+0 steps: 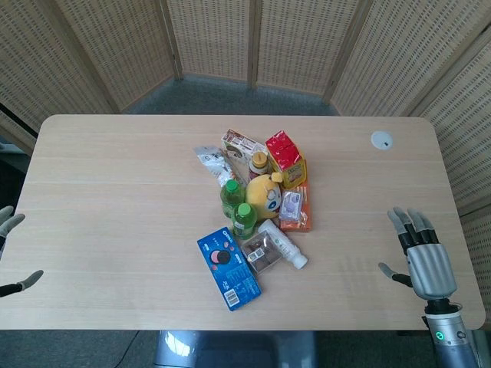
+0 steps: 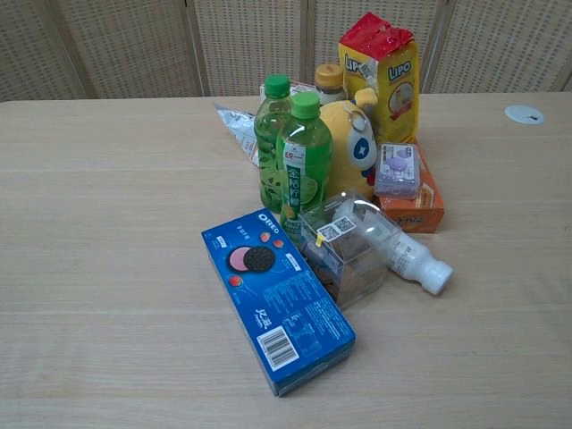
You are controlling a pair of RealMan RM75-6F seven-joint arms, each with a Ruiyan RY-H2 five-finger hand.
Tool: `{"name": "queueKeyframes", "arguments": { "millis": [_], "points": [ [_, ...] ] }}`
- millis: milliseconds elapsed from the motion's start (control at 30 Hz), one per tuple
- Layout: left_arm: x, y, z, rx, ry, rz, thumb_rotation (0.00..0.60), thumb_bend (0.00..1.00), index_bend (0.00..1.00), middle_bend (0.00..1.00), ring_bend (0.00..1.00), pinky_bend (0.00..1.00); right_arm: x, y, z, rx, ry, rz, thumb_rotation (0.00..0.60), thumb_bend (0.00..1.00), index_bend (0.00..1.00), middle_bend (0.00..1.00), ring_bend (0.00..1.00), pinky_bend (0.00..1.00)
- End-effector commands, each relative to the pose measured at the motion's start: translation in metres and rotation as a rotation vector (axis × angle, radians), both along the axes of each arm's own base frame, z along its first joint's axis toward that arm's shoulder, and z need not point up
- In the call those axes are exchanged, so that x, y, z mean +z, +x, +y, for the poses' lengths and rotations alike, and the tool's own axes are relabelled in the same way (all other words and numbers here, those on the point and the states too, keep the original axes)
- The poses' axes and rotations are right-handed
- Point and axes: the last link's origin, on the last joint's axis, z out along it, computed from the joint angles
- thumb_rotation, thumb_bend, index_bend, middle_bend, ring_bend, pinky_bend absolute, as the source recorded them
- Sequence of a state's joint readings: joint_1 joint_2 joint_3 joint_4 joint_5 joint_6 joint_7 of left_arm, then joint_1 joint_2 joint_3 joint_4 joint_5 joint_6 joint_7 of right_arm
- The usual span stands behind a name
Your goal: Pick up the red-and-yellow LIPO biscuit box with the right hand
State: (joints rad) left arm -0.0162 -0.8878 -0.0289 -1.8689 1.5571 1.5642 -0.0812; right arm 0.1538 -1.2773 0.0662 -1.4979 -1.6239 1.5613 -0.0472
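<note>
Red on top and yellow below, the LIPO biscuit box (image 1: 286,159) is standing upright at the far right corner of the pile in the head view, touching the yellow plush toy (image 1: 265,195) in front of it and a small jar (image 1: 259,162) on its left. An orange flat box (image 1: 295,208) with a small lilac pack on it is lying just nearer the robot. The right hand (image 1: 420,251) is hovering over bare wooden table (image 1: 115,161) well apart from the pile, fingers spread and holding nothing. The left hand (image 1: 11,253) is showing only as fingertips at the frame's edge, apart and empty.

Seen from the chest view, neither hand is appearing. The LIPO biscuit box (image 2: 380,73) is rising behind the plush toy (image 2: 350,143), with two green bottles (image 2: 291,152) to the left and a blue Oreo box (image 2: 275,297) lying nearest.

Judging from this, the reach is only beginning. The next move is calling for the right hand to travel forward and inward, coming at the box from its open right side or top, clear of the toy and the orange box, before closing.
</note>
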Motion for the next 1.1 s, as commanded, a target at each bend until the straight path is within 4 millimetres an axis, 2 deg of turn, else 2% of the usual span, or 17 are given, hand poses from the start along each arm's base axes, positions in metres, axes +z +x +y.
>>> {"name": "queueKeyframes", "arguments": {
  "millis": [33, 300, 433, 667, 867, 1100],
  "points": [
    [0.000, 0.000, -0.001, -0.003, 0.002, 0.000, 0.600, 0.00, 0.13, 0.00, 0.00, 0.00, 0.000, 0.000, 0.000, -0.001, 0.001, -0.001, 0.599, 0.00, 0.00, 0.00, 0.00, 0.00],
    [0.000, 0.001, -0.002, -0.007, 0.005, -0.003, 0.600, 0.00, 0.13, 0.00, 0.00, 0.00, -0.003, 0.000, -0.002, -0.011, 0.019, -0.032, 0.600, 0.00, 0.00, 0.00, 0.00, 0.00],
    [-0.002, 0.000, -0.001, 0.002, 0.003, 0.004, 0.600, 0.00, 0.13, 0.00, 0.00, 0.00, -0.005, 0.005, -0.015, -0.010, 0.038, -0.096, 0.597, 0.00, 0.00, 0.00, 0.00, 0.00],
    [-0.007, 0.001, 0.001, 0.003, -0.005, 0.016, 0.600, 0.00, 0.13, 0.00, 0.00, 0.00, -0.010, 0.030, -0.080, -0.004, 0.086, -0.249, 0.600, 0.00, 0.00, 0.00, 0.00, 0.00],
    [-0.008, 0.000, 0.001, 0.012, 0.004, 0.027, 0.600, 0.00, 0.13, 0.00, 0.00, 0.00, -0.031, 0.055, -0.119, -0.010, 0.166, -0.334, 0.600, 0.00, 0.00, 0.00, 0.00, 0.00],
    [-0.007, -0.003, 0.003, 0.020, 0.010, 0.031, 0.600, 0.00, 0.13, 0.00, 0.00, 0.00, -0.055, 0.071, -0.163, -0.062, 0.230, -0.431, 0.600, 0.00, 0.00, 0.00, 0.00, 0.00]
  ]
}}
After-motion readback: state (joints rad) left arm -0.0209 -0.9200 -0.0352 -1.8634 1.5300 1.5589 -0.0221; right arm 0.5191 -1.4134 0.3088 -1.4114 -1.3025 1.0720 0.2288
